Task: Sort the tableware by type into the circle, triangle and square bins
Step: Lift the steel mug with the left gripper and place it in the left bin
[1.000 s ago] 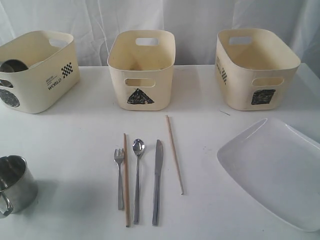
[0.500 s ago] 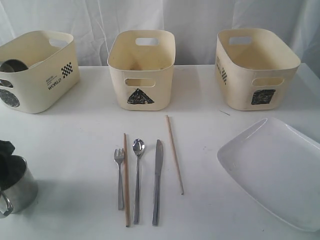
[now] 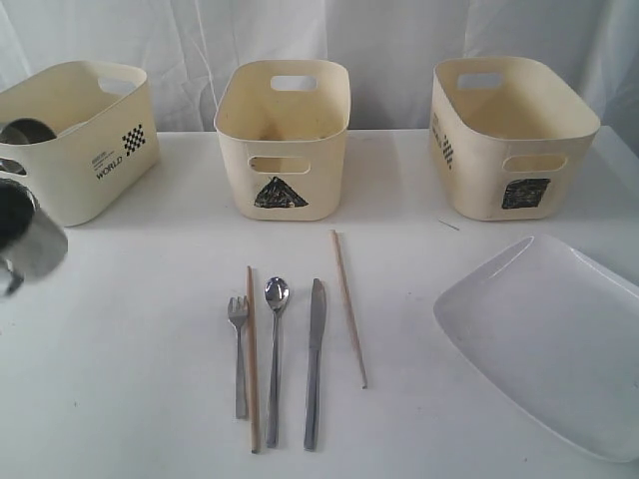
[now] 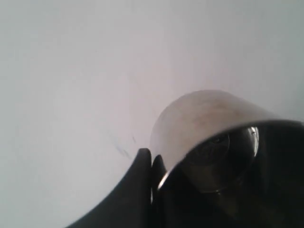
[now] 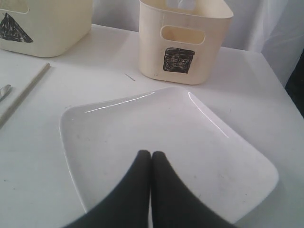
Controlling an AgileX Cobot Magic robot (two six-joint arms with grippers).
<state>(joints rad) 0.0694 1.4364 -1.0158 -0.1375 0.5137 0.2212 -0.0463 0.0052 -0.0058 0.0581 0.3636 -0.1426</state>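
Blk tapered fingers [image 5: 136, 194]; matte finish

The gripper [image 4: 151, 159] is closed on the rim of a steel mug [image 4: 204, 118]. Its two black fingers [image 4: 137, 183] stand almost together, one against the outer side of the wall and the other, as it seems, inside the mug. The mug is seen from close to its mouth. Its outer wall is dull grey with a light brownish tone, and its inside is dark with a bright round reflection. Behind it lies only the white desk [image 4: 71, 71], with some faint dark marks [image 4: 123, 149] just beside the fingertips. Where on the desk this is, I cannot tell.
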